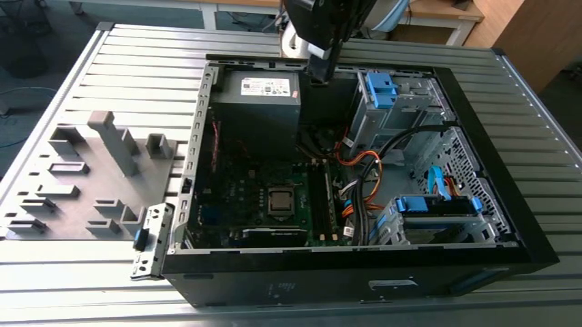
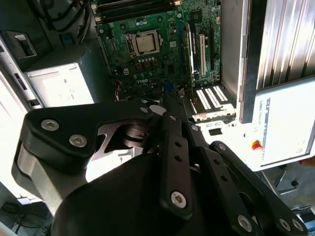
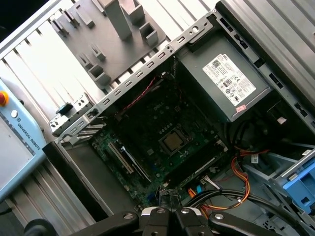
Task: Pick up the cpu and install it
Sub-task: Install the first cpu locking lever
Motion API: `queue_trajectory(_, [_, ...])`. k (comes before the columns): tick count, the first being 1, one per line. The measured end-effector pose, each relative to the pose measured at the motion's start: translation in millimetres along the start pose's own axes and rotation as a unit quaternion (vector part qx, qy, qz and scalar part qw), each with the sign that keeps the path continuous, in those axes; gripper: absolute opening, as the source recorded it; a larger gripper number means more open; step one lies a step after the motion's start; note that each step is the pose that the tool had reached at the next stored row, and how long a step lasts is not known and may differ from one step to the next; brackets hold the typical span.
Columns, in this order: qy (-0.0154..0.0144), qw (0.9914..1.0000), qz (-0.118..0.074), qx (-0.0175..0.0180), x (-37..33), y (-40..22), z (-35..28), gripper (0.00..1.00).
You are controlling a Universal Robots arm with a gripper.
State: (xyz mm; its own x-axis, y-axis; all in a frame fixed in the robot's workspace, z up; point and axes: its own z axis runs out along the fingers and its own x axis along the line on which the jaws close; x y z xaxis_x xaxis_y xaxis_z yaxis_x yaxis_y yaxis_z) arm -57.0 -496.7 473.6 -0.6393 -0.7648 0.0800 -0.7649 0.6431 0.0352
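Note:
The cpu (image 1: 280, 199) is a small silver-grey square lying flat in the socket in the middle of the green motherboard (image 1: 241, 204), inside the open computer case (image 1: 509, 225). Both wrist views look down on the cpu (image 2: 145, 43) (image 3: 173, 141) from well above. My gripper (image 1: 319, 76) hangs high over the case's back part, beside the power supply and far from the cpu. Its black fingers (image 3: 162, 216) meet at the tips, shut, with nothing seen between them. In the second wrist view the gripper (image 2: 167, 101) points toward the motherboard (image 2: 162, 73).
A big grey power supply (image 1: 257, 92) with a white label sits at the case's back. Blue drive brackets (image 1: 382, 88) and orange cables (image 1: 364, 170) fill the exterior view's right side. A grey fixture plate (image 1: 91, 177) lies on the slatted table at the left. A teach pendant (image 3: 15, 142) rests nearby.

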Motion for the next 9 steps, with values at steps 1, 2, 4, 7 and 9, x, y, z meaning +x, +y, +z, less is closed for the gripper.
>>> queue_trajectory(1, [-0.0001, 1.00000, 0.000, 0.0001, -0.1, -0.1, 1.8, 0.11])
queue_trajectory(2, [-0.0002, 1.00000, 0.000, 0.0002, -0.3, -0.1, 3.6, 0.11])
queue_trajectory(4, [-0.0003, 1.00000, 0.000, 0.0003, -0.5, -0.2, 7.3, 0.11])
queue_trajectory(7, [-0.0004, 1.00000, 0.000, 0.0005, -1.0, -0.4, 12.6, 0.11])
queue_trajectory(9, [-0.0005, 1.00000, 0.000, 0.0005, -1.2, -0.5, 16.3, 0.11])
